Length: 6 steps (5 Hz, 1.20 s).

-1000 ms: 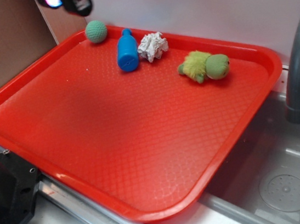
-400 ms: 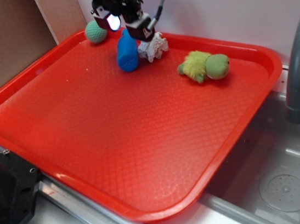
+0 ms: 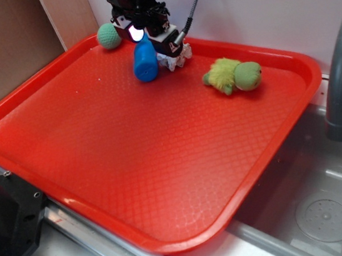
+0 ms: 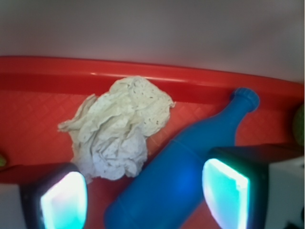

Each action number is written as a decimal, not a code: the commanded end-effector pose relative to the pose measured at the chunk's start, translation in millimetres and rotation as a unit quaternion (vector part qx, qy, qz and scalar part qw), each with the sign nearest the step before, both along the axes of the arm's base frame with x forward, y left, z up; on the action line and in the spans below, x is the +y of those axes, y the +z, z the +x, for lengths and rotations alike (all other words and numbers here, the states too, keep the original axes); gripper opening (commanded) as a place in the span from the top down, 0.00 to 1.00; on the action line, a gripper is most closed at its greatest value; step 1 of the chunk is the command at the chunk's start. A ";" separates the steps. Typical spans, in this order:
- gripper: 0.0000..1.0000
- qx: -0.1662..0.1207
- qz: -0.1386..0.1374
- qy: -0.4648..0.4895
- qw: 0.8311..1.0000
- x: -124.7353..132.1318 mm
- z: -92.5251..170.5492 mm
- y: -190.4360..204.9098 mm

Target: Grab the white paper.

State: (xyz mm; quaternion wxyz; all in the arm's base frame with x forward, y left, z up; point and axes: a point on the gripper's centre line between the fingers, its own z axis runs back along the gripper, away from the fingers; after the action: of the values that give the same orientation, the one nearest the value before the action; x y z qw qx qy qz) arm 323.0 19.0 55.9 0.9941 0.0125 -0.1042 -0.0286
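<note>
Exterior view: claw (image 3: 162, 52) poised low over the far edge of the red tray (image 3: 163, 167), directly above the white paper (image 3: 178, 58), of which only a lower fringe shows beneath and to the right of the fingers. One blue bottle (image 3: 145, 59) lies beneath the claw; one knitted green ball (image 3: 108, 36) sits farther left at the tray's rim; one green plush toy (image 3: 234, 75) lies well to the right. One grey faucet (image 3: 340, 74) stands beyond the tray, over the sink.

Wrist view: claw (image 4: 143, 191) spread wide, both lit fingertips (image 4: 64, 196) at the bottom of the frame, nothing held. The white paper (image 4: 116, 129) lies ahead of the left-hand fingertip, against the tray's rear wall (image 4: 95, 71). The blue bottle (image 4: 183, 167) runs diagonally between the two fingertips, touching or nearly touching the paper's right side.

Judgement: as aligned, closing would likely catch the bottle together with, or instead of, the paper. A good grasp calls for shifting the claw toward the paper's side so that both fingertips bracket the wad alone, then descending until they straddle its bulk before closing. The soft wad should compress readily; the bottle may roll if nudged.
</note>
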 end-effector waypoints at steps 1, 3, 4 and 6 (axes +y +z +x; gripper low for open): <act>0.00 -0.018 0.000 -0.002 1.000 -1.8 7.5 13.5; 0.00 -0.042 0.017 -0.105 0.993 -26.1 17.2 -13.7; 0.00 -0.028 0.012 -0.119 0.992 -29.8 21.2 -22.7; 0.00 -0.016 0.023 -0.112 0.993 -30.6 23.1 -33.4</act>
State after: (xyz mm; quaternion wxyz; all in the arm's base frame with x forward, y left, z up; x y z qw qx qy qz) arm 341.4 -7.8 17.1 0.9849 0.0215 -0.1134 -0.1293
